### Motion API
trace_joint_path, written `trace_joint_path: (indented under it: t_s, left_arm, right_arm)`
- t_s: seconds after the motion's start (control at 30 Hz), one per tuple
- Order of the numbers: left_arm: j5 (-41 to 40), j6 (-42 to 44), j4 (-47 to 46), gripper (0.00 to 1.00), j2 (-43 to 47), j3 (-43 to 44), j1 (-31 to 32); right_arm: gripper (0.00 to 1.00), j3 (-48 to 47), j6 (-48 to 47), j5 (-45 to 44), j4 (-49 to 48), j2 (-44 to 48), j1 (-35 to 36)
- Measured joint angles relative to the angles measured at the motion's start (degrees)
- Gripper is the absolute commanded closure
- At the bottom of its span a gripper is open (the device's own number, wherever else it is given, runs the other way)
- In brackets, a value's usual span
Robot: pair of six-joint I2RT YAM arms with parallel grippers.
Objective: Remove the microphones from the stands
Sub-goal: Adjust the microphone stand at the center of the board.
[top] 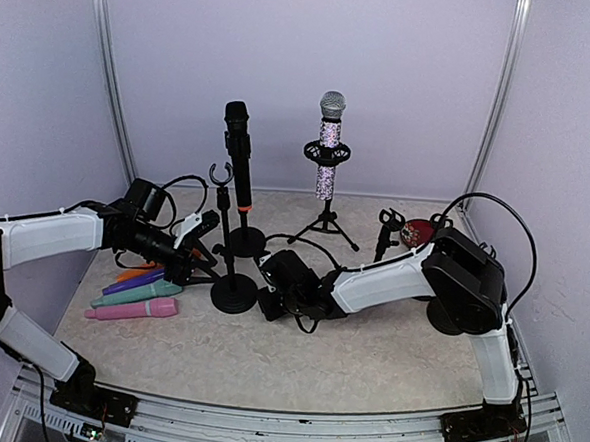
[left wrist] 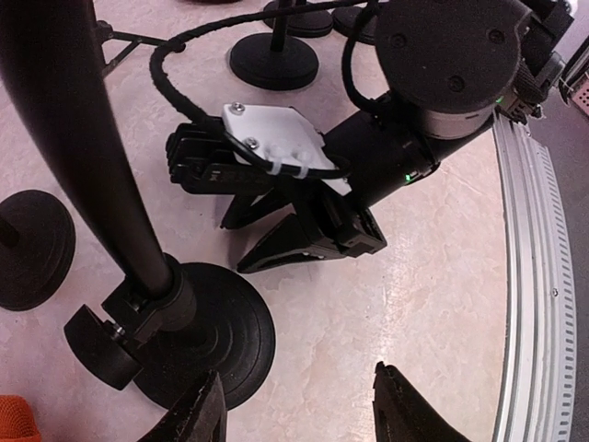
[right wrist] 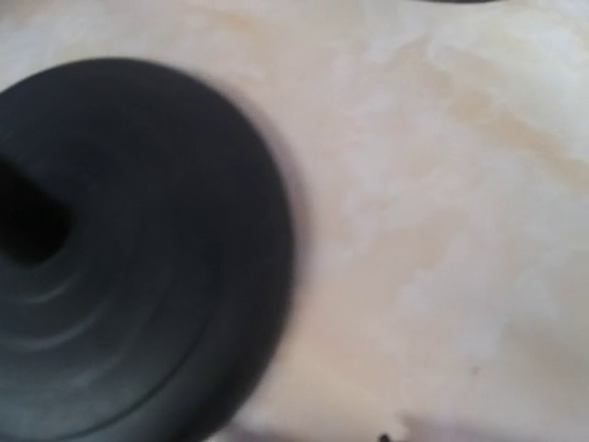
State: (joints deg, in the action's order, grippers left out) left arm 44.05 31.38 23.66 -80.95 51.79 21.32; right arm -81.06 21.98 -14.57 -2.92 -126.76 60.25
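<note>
Microphone: the black handheld microphone (top: 237, 147) stands upright in a short black stand with a round base (top: 244, 241), at about 10 o'clock from the middle of the pale table (top: 367, 356). A silver glitter microphone (top: 328, 148) on a tripod stands near 12 o'clock. I cannot tell which one is meant, but the black one is nearer the tools.

Handling: probably stiff and moderately heavy, with most of the weight toward the head. The smooth barrel may slip in a light grip, and the grille looks like the part to keep off.

Where to hold: mid-barrel, above the clip, pulling up along its axis. The stand looks light and might lift or tip with it, so its base may need pinning down.

Left tool (left wrist: 294, 387): jaws apart with nothing between them. It sits at about 10 o'clock of a second black stand with an empty clip (top: 233, 295). One finger (left wrist: 201, 414) is at that base's rim, and whether it touches is unclear.

Right tool (left wrist: 233, 247): low over the table, just beside the same base at about 3 o'clock. The left wrist view shows its jaws partly apart and holding nothing. Its own camera is blurred and shows only the base and the table.
</note>
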Motion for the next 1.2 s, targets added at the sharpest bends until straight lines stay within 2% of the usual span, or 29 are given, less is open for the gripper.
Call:
trace_joint_path:
  t_s: [0.2,0.43,0.6,0.73,0.9,1.07,1.2]
  left_arm:
    - [0.9,0.0,2.3,0.42,1.5,0.0,0.3]
    - [2.2,3.0,8.9,0.35,4.4,1.2,-3.6]
    - [1.3,5.1,11.1,0.41,4.6,2.1,-9.4]
    - [-2.1,3.3,8.6,0.43,2.7,2.1,-10.8]
    - [-6.3,-3.9,0.8,0.46,-1.6,2.2,-9.9]
    - [-11.0,-10.7,-7.0,0.48,-5.4,3.4,-5.4]
    - [-12.7,-13.6,-10.4,0.48,-7.3,3.9,-2.2]
  right_arm:
    - [0.47,2.9,-0.2,-1.0,0.2,2.8,-1.2]
    - [0.37,7.5,-2.2,-3.3,2.2,22.6,-1.4]
    - [0.33,3.9,-3.9,-4.7,2.4,32.2,-1.2]
    - [0.29,-1.2,-5.6,-7.3,4.4,31.6,0.5]
    - [0.27,-14.6,-8.9,-9.6,9.6,25.0,5.6]
    - [0.27,-27.6,-11.3,-10.2,14.3,18.6,8.6]
    - [0.3,-32.4,-12.1,-10.1,17.2,15.8,8.9]
